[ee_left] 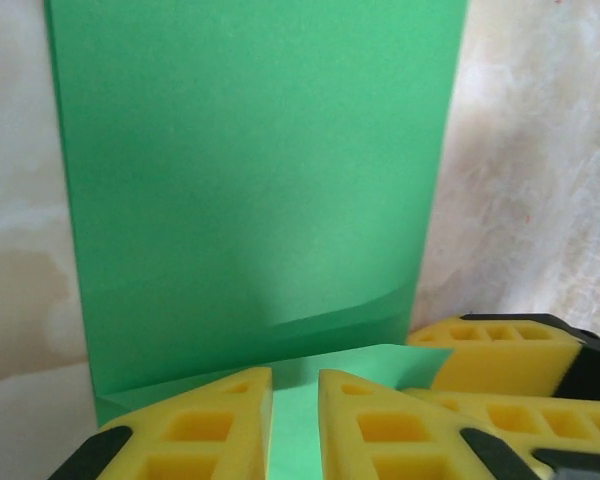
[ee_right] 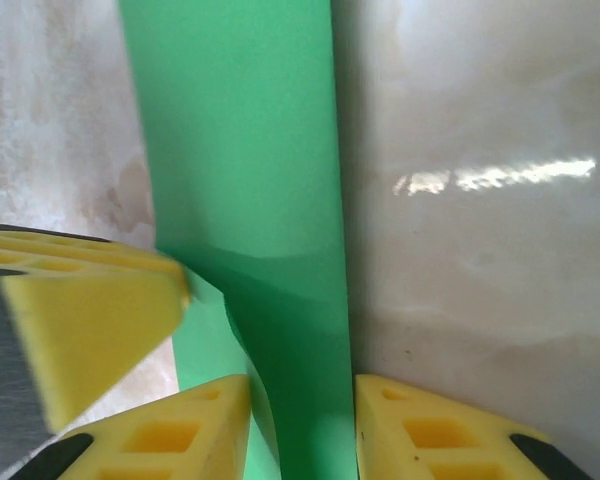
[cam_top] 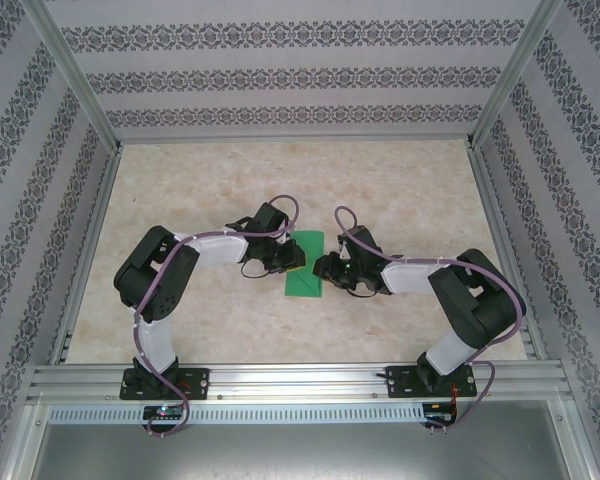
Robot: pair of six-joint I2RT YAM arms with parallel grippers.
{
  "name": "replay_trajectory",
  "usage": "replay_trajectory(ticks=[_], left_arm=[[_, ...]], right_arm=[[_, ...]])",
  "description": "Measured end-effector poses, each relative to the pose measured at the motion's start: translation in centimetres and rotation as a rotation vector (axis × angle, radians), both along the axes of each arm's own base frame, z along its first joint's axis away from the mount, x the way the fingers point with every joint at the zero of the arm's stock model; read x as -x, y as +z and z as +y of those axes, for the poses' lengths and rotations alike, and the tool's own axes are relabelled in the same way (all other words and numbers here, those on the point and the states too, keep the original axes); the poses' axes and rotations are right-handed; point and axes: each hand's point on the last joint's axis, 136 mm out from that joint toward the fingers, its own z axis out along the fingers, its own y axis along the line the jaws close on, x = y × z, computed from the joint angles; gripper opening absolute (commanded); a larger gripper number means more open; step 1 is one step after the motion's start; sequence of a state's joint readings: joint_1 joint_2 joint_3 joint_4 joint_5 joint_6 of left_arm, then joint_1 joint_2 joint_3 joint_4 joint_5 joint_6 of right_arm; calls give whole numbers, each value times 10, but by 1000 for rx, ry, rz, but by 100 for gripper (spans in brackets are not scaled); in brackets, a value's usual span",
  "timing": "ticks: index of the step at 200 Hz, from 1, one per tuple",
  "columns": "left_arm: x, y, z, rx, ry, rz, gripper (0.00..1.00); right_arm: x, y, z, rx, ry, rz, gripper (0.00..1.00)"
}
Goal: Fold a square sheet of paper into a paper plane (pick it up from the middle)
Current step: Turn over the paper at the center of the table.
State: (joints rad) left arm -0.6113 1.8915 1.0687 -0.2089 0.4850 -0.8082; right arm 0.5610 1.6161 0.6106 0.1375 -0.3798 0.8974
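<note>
Jaws first: left gripper [ee_left: 295,428] is nearly closed, just a thin slot with the lifted edge of the paper [ee_left: 250,190] sitting in it. Can't tell if it's really pinching. Right gripper [ee_right: 302,430] stands wider, and the paper humps up to fill the gap. Can't tell if that's a squeeze either.

Paper is plain bright green, a narrow rectangle, flat along most of its length and curling up at the grippers.

Count: one paper, two grippers, two arms.

It lies mid-table [cam_top: 210,180] between the two grippers. Its long axis runs from the arm bases' side toward the far wall, and both ends are square.
</note>
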Motion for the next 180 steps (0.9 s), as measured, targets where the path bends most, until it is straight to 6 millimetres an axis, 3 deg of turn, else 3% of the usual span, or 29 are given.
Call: replay_trajectory(ticks=[108, 180], left_arm=[[2, -7, 2, -14, 2, 15, 19], [1, -7, 2, -15, 2, 15, 20]], right_arm=[[-4, 9, 8, -52, 18, -37, 32], [-2, -3, 11, -54, 42, -19, 20]])
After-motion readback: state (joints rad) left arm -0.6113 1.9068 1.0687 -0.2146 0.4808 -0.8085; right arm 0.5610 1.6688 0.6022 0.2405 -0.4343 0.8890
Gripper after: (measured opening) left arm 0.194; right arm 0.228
